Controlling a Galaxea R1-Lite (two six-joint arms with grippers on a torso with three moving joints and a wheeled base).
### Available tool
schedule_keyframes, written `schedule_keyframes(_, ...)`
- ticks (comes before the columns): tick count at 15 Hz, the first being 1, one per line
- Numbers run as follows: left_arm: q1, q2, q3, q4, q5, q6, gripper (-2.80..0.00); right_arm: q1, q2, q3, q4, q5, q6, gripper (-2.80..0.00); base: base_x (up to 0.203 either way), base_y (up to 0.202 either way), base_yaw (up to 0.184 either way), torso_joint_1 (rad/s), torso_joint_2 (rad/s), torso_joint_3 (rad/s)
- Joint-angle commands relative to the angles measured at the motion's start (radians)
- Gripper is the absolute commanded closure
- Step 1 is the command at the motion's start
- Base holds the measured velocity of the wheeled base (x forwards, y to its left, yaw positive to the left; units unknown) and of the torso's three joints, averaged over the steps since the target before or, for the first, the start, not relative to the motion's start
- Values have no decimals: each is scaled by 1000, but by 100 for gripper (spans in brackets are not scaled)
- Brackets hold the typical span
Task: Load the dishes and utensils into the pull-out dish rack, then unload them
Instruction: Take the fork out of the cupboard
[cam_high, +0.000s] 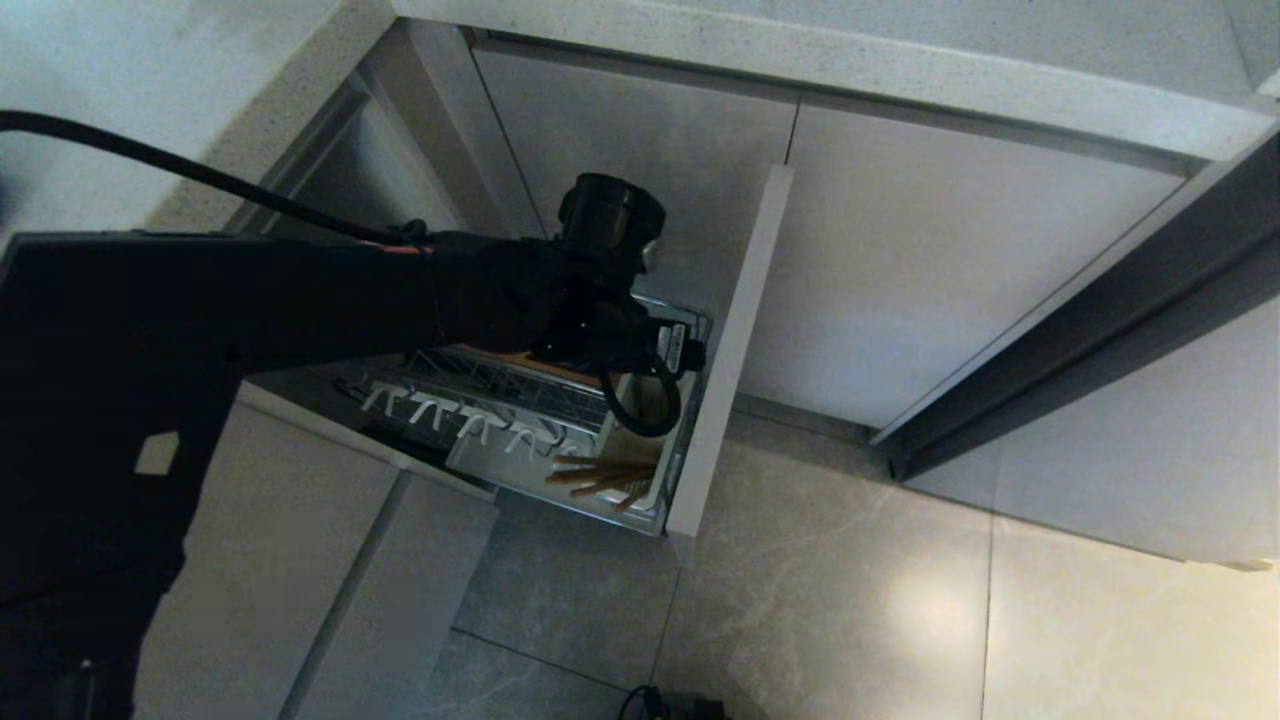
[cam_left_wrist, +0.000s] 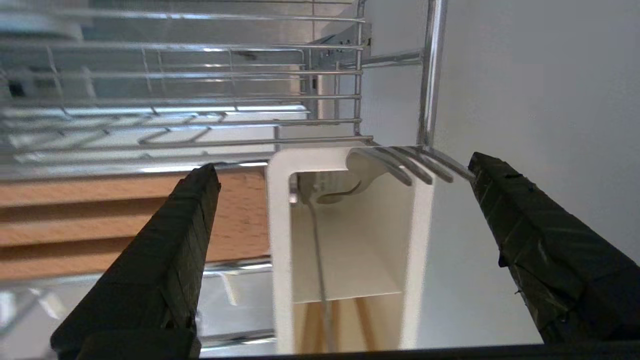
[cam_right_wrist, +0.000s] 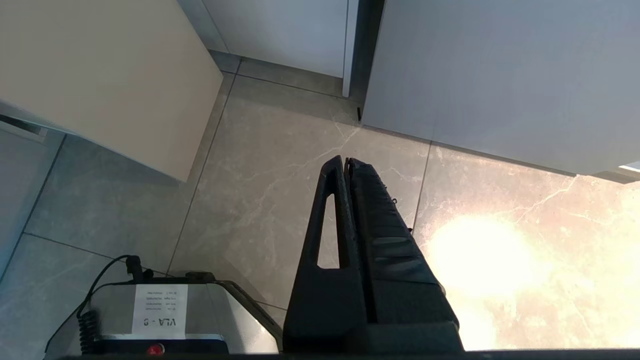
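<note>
We see the pull-out dish rack (cam_high: 500, 410) drawn out of the cabinet, its flat beige front panel (cam_high: 728, 360) standing edge-on to the head cam. L arm reaches across from the left; the left gripper (cam_left_wrist: 340, 175) sits over the front end of the rack, just behind the panel. Fingers (cam_left_wrist: 170, 260) spread wide, nothing between them. In the L wrist view they straddle the white utensil caddy (cam_left_wrist: 350, 235), w/ the chrome wire (cam_left_wrist: 200, 120) of the basket and the slotted wooden strip (cam_left_wrist: 100, 220) beyond. Contact w/ caddy: we cannot tell; a gap shows on each side of it.

Chopsticks (cam_high: 600, 475): light-brown bundle standing in the caddy at the front corner of the rack, below the gripper's cable loop in the head view. Row of white pegs (cam_high: 450, 415) runs along the near side of the basket, bare. We note no bowl or plate in any view.

R arm hangs low beside the base; right gripper (cam_right_wrist: 348, 162) pointed at the tiled floor (cam_right_wrist: 280, 165), fingers pressed together, holding nothing. Robot base (cam_right_wrist: 160, 315) w/ a white label and coiled cable visible under it. Plain cabinet doors (cam_high: 950, 260) closed to the right of the rack.
</note>
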Motion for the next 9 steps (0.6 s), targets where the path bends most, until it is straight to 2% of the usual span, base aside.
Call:
schedule_keyframes(1, 1, 0, 0, -5, -3, 20, -280, 0, -1, 0, 0, 0, 0, 0, 0, 0, 0, 0, 0, 0)
schedule_keyframes(3, 1, -3, 1, -17, -9, 63, -280, 0, -1, 0, 0, 0, 0, 0, 0, 0, 0, 0, 0, 0)
schedule_keyframes(6, 2, -11, 1, -52, -14, 162, -280, 0, -1, 0, 0, 0, 0, 0, 0, 0, 0, 0, 0, 0)
schedule_keyframes(9, 26, -21, 1, -94, -25, 316, -280, 0, -1, 0, 0, 0, -1, 0, 0, 0, 0, 0, 0, 0)
